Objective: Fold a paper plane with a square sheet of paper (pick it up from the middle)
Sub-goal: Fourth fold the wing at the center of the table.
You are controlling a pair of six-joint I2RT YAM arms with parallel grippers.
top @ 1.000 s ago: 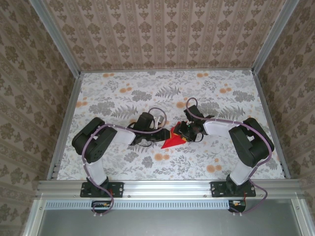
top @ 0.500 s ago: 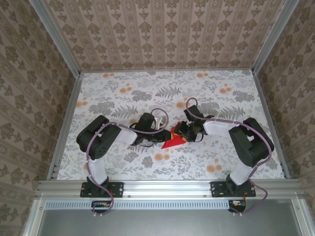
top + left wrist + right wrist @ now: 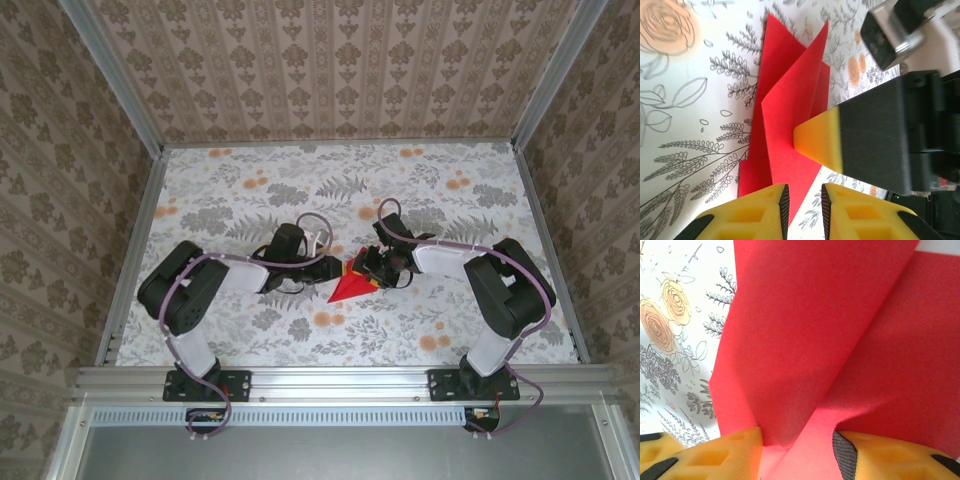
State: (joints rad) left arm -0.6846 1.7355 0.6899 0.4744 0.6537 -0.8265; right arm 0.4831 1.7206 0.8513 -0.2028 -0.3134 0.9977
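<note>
Currently the red paper (image 3: 349, 288), already creased into a pointed wedge, lies on the floral table cover (image 3: 240, 205) between the two pincers. The right gripper (image 3: 367, 268) sits on top of its wide end and the left gripper (image 3: 328, 268) is just off its side edge. From the right gripper (image 3: 797, 440) the paper (image 3: 840, 340) is directly ahead and underneath. Its jaws stand about half apart astride a raised fold, not pinching it flat. One right fingertip (image 3: 815, 142) bears down on the sheet, so the right arm looks to be the one pinning it. From the left gripper (image 3: 805, 192) the paper (image 3: 790, 125) is straight ahead, with its near corner reaching the mouth of the jaws. Those jaws are narrowly apart with a visible gap and clamp nothing. The paper's long axis runs roughly along the left gripper's line of reach, out and away from the fingertips, with one flap standing up along that line. In the overhead view the wedge points away from the right gripper, down toward the near edge and slightly to the left arm's side. The next move probably depends on the left jaws catching that upright flap edge-on. A sideways miss would likely slide under it or nudge the sheet out from under the right fingertip.
</note>
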